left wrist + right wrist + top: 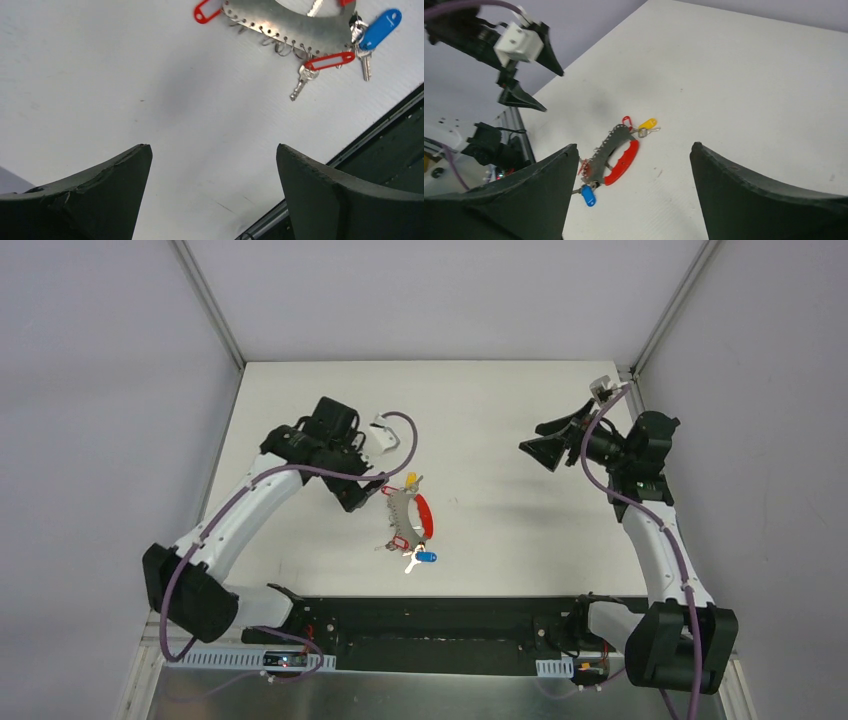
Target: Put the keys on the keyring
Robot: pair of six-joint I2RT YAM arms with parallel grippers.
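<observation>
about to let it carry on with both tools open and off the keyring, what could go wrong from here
1. The keyring lies loose and flat on the table. The left tool, open near it, may shove the whole bunch rather than grip it.
2. The blue tag and its key lie near the black rail, so a nudge could slide them against it.
3. That key is thin and lies flat, so the wide fingers may slip off it.
</observation>
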